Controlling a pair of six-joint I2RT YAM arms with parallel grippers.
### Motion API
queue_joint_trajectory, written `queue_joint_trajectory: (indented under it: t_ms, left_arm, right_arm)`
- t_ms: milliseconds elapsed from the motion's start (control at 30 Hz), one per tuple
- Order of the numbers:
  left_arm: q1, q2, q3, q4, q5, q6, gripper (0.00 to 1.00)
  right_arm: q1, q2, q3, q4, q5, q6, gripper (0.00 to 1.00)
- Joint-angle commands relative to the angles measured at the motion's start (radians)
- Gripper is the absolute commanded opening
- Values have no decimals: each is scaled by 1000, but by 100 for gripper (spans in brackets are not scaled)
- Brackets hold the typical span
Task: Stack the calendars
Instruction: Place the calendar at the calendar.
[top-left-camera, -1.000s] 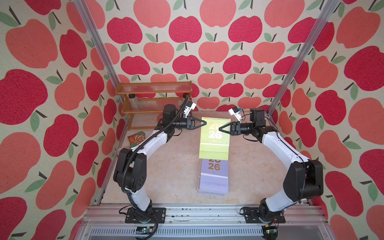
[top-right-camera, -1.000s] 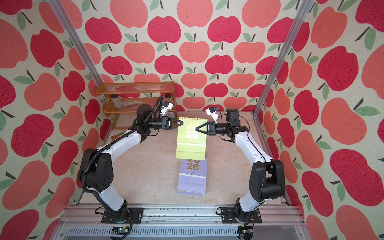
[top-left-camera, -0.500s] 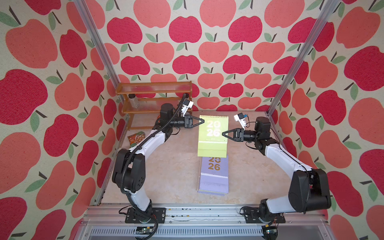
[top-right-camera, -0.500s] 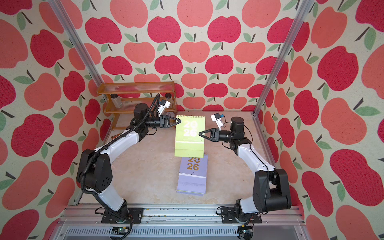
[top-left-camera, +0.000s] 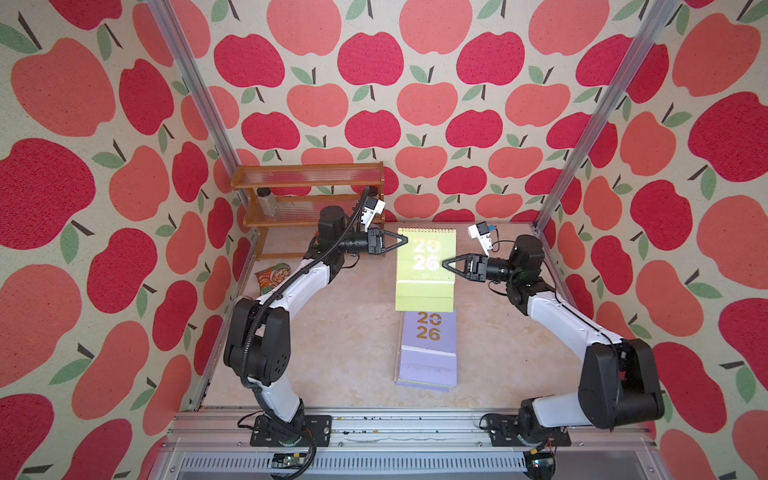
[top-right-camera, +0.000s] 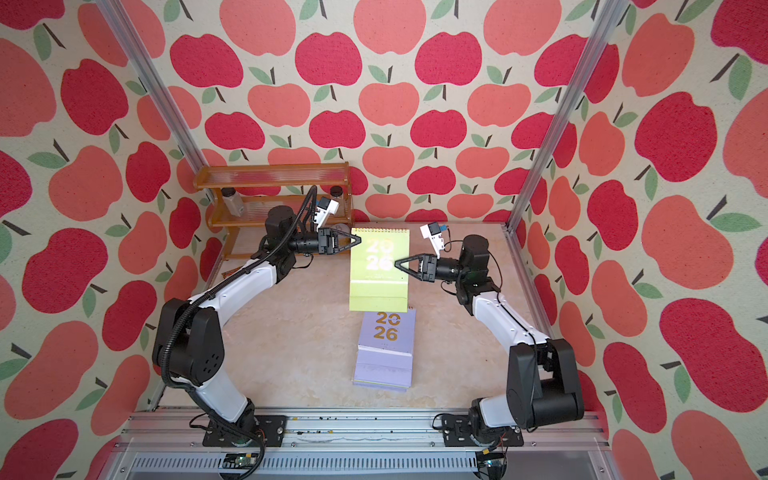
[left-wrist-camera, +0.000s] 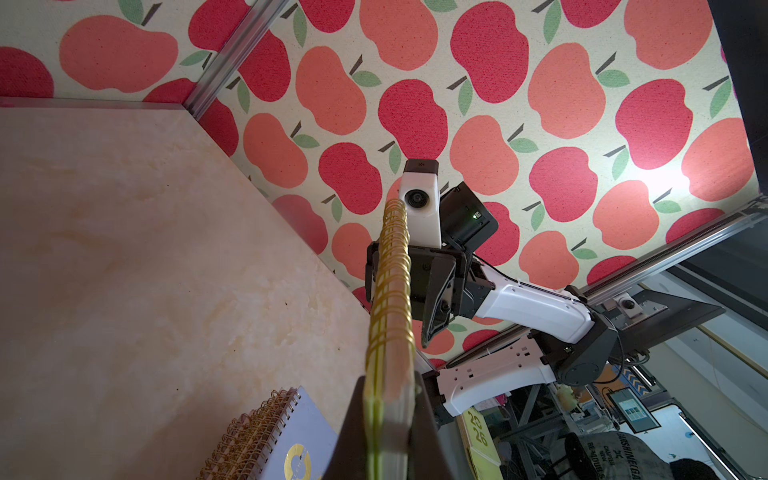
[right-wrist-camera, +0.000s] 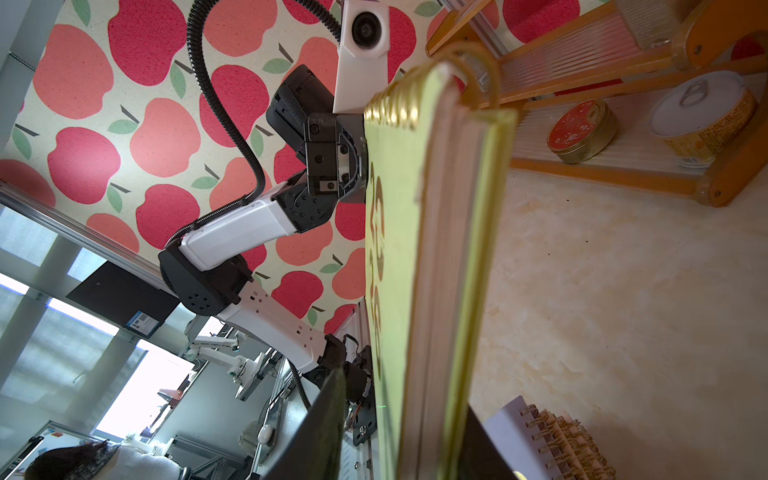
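— Holding anything on the left?

— Yes. My left gripper (top-left-camera: 402, 241) is clamped hard on the green calendar (top-left-camera: 424, 291), at its left edge close to the spiral end. In the left wrist view both fingers (left-wrist-camera: 428, 432) press the pages with no gap.

— And the right?

— My right gripper (top-left-camera: 445, 262) straddles the calendar's right edge, level with the gold "26". Its jaws are partly apart. In the right wrist view the cover-side finger (right-wrist-camera: 328, 419) stands just off the cover, and the other sits at the back. I see no grip there.

— Where is the calendar itself?

— Up in the air between my two grippers, cover tilted towards the near side, over the far middle of the table (top-left-camera: 345, 340).

— The others?

— A lilac stack (top-left-camera: 428, 349) lies flat on the table, on the near side of the green one. In both top views the green calendar's near edge covers the stack's far end.
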Motion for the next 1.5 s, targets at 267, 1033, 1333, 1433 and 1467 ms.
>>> queue_joint_trajectory:
  t_ms: [267,1033,1333,1433,1467]
  left_arm:
    - [0,-32,7,60,1,-17,0]
    - [85,-114,-101,57,-68,-20,84]
    - [83,-125,-102,55,-64,-25,84]
    - [83,-124,-104,55,-65,-27,84]
    - [83,-125,-104,55,-65,-27,84]
  right_arm:
    - [23,22,-13,60,19,35,7]
    - [27,-282,-347,-394,144,98,0]
    - [52,-334,-441,-361,180,135,0]
    - [61,-324,-463,-330,186,153,0]
    - [65,-319,-468,-326,188,154,0]
